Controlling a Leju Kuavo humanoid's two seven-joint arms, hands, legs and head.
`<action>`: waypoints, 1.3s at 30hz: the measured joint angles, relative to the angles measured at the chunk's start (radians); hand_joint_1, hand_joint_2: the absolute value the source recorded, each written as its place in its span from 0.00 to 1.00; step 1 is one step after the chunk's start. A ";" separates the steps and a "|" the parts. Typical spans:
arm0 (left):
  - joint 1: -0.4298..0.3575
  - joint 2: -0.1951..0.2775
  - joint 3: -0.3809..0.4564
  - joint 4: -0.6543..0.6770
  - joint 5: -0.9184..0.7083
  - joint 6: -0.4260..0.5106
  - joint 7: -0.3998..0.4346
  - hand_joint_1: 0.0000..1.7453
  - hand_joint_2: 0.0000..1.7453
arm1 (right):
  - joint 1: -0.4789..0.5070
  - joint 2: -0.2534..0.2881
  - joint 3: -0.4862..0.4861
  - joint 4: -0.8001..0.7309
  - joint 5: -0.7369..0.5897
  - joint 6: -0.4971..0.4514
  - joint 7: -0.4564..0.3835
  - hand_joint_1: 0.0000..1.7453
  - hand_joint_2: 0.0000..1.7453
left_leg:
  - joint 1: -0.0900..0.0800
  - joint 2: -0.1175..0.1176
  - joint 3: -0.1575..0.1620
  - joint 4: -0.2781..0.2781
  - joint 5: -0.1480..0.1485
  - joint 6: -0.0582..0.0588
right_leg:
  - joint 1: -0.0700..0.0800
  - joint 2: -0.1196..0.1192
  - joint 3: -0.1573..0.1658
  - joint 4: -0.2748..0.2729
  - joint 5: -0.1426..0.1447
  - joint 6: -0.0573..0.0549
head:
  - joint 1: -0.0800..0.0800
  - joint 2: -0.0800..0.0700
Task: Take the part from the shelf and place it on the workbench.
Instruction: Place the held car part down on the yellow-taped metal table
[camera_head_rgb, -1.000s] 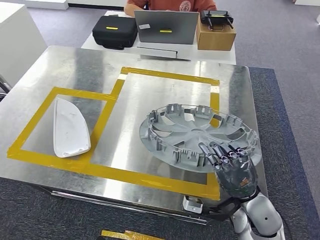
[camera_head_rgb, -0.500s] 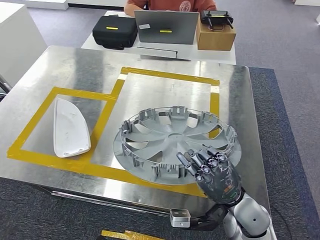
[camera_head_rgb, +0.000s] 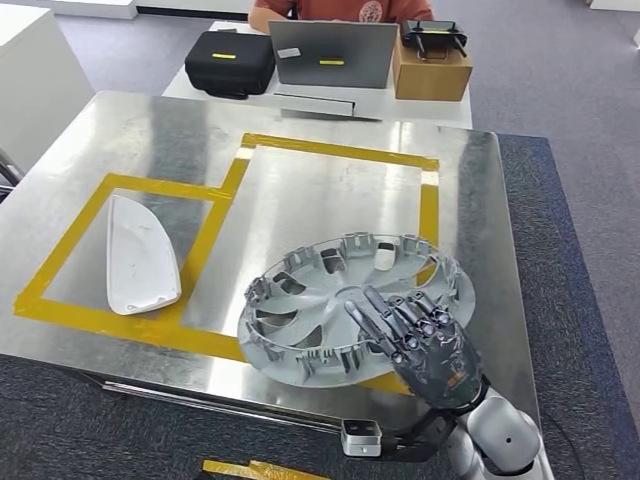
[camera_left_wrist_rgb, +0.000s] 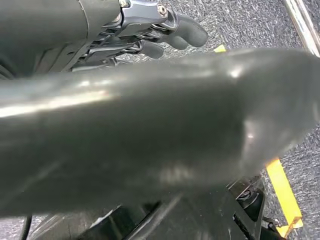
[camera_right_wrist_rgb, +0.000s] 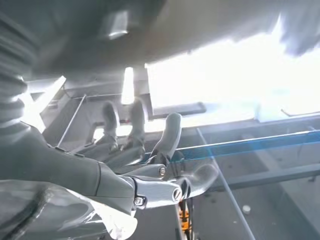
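Observation:
The part is a grey wheel cover lying inner side up on the steel workbench. It sits at the near right, inside the larger yellow-taped square, and its near rim reaches over the front tape. My right hand lies on the cover's near right rim with its fingers stretched out and apart. In the right wrist view its fingers are straight and nothing sits between them and the thumb. My left hand hangs over the carpet and holds nothing.
A white curved part lies in the smaller taped square at the left. Behind the workbench is a desk with a black case, a laptop and a cardboard box. A person sits there.
The wheel cover came left and down from a raised tilt, then settled lower on the workbench. My right hand's fingers have stretched out over its rim.

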 joint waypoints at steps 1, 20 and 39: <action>0.000 0.000 -0.001 0.000 0.000 -0.002 0.000 0.00 0.00 | -0.001 0.000 0.000 0.001 0.000 0.000 0.000 0.00 0.00 | 0.000 0.000 0.000 0.000 0.000 0.000 | 0.000 0.000 0.000 0.000 0.000 0.000 | 0.000 0.000; 0.000 0.003 -0.002 0.000 0.002 0.000 0.020 0.00 0.00 | -0.001 -0.017 -0.014 0.097 0.000 0.000 0.109 0.00 0.00 | 0.000 0.000 0.000 0.000 0.000 0.000 | 0.000 0.000 0.000 0.000 0.000 0.000 | 0.000 0.000; 0.002 0.006 -0.002 0.000 0.012 -0.003 0.011 0.00 0.00 | -0.062 -0.220 0.049 0.333 0.000 0.000 0.795 0.00 0.00 | -0.001 0.000 0.000 0.000 0.001 0.001 | -0.001 -0.001 0.001 0.000 0.001 0.001 | 0.000 0.000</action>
